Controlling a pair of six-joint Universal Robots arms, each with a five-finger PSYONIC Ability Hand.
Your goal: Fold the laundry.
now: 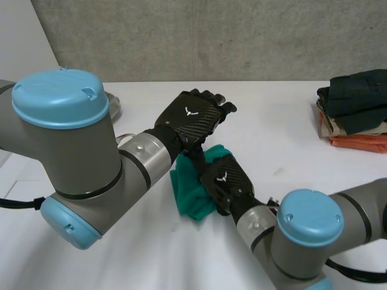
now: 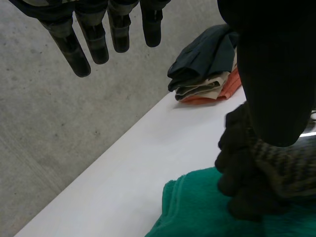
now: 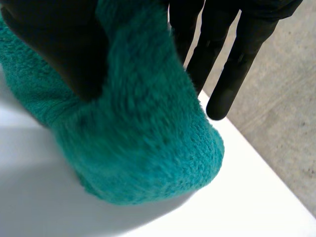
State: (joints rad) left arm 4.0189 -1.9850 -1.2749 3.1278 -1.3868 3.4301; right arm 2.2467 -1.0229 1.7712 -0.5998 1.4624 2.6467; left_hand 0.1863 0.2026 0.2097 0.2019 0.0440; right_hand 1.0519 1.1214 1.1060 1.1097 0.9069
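The left arm point(image 1: 72, 157) bulks nearest, and its left hand point(image 1: 193, 118) reaches out over the table point(image 1: 290, 145), well apart from the stack point(image 1: 357, 112) of folded clothes and to the robot's left of it. This hand's fingers point(image 2: 95, 42) are straight and slightly spread, holding nothing. It hangs well above the cloth point(image 1: 190, 196).

The cloth is green and fleecy. It lies bunched on the table, well apart from the stack and nearer the robot than the stack is. The right hand point(image 1: 227, 181) is on the part of the cloth that faces the stack. It pinches a thick fold there, with the thumb point(image 3: 64, 44) on one face and its own fingers on the other.

The cloth looks soft, light and limp, so it will likely sag and drape wherever it is not held. Its pile should grip well rather than slip. Nothing about it seems fragile. Being thick, a fold will probably spring open unless pressed flat.

The bunched middle is a poor place to hold. A better hold is probably at a free corner or along an edge on the side away from the stack. That would let the open left hand draw the cloth flat against the right hand's pinch
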